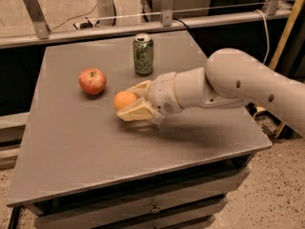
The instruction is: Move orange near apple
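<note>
The orange (123,100) is small, round and plain orange, held between the cream fingers of my gripper (127,101) just above the grey table (86,142), near its middle. The gripper is shut on it, reaching in from the right on the white arm. The apple (92,81) is red with yellowish patches and sits on the table to the left of the orange, a short gap away.
A green soda can (143,54) stands upright behind the gripper toward the table's back. A metal rail (143,25) runs along the far edge. The table's front edge drops off to drawers below.
</note>
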You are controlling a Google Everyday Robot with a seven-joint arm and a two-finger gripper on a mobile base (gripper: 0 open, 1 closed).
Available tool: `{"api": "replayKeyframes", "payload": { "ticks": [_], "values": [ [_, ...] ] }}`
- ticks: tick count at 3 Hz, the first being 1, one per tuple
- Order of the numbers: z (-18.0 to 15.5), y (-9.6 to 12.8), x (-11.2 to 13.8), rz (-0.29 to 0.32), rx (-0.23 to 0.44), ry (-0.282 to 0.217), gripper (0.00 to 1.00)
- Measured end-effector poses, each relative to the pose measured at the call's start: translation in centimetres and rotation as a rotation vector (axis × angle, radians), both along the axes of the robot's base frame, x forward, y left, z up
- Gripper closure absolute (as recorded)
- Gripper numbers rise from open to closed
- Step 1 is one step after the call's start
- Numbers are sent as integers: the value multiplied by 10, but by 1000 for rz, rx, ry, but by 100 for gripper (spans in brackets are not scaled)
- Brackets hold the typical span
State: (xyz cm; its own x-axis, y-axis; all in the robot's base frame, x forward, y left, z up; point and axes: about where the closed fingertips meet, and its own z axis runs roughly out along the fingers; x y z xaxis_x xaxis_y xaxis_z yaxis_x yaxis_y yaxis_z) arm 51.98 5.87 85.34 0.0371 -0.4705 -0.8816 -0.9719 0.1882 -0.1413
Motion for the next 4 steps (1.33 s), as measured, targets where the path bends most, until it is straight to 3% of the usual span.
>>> {"api": "replayKeyframes", "payload": {
  "ticks": [1, 2, 3, 4],
  "values": [
    [-6, 3, 19, -88, 1, -44, 100],
    [-12, 12, 31, -140, 16, -49, 100],
    [-18, 22, 42, -182, 14, -34, 83],
    [-24, 40, 50, -202, 30, 13, 52]
  ]
}}
